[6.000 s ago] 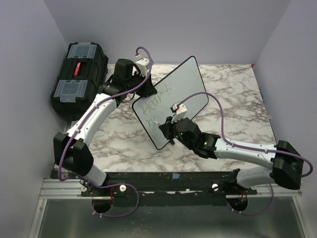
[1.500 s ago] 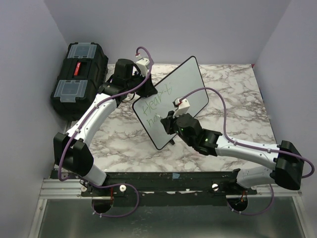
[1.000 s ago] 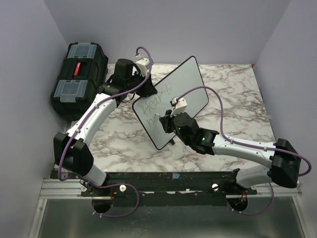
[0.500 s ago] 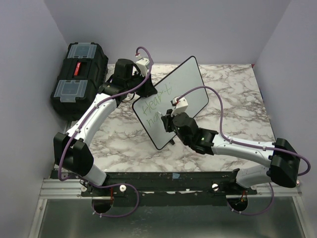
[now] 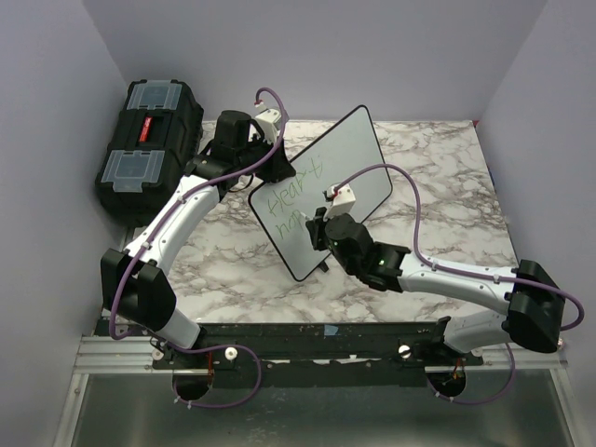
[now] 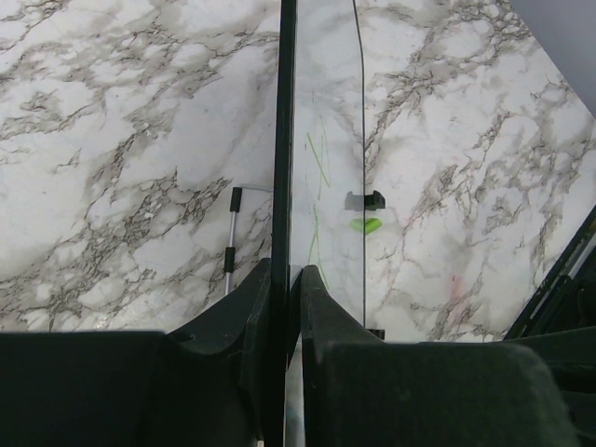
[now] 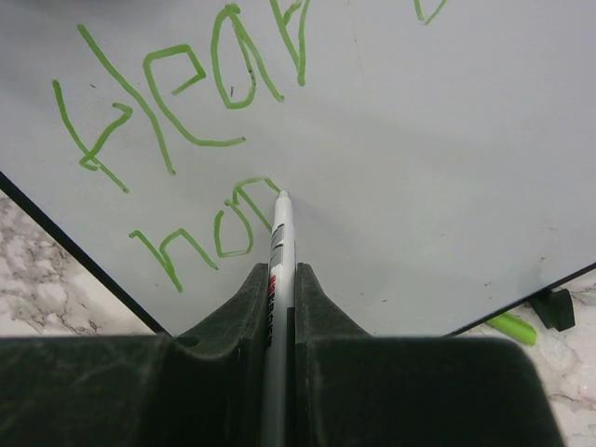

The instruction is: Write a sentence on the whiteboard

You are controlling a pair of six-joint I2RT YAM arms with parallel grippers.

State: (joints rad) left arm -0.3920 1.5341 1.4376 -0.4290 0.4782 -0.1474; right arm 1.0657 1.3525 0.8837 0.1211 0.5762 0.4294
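The whiteboard (image 5: 326, 177) stands at an angle on its lower edge at mid-table. My left gripper (image 5: 277, 168) is shut on its upper left edge; in the left wrist view the jaws pinch the board's black edge (image 6: 284, 140). Green letters of the sentence (image 7: 177, 88) run in two lines, with the lower line (image 7: 200, 237) shorter. My right gripper (image 7: 280, 279) is shut on a white marker (image 7: 278, 237), whose tip touches the board at the end of the lower line. From above, the right gripper (image 5: 319, 228) sits in front of the board's lower half.
A black toolbox (image 5: 149, 144) with clear lid compartments sits at the far left. A green marker cap (image 6: 365, 224) and a small black clip (image 6: 364, 199) lie on the marble table (image 5: 438, 205) in front of the board. Grey walls close in three sides.
The right gripper with the marker has shifted slightly rightward along the lower line, adding strokes. The left arm and board have stayed still.
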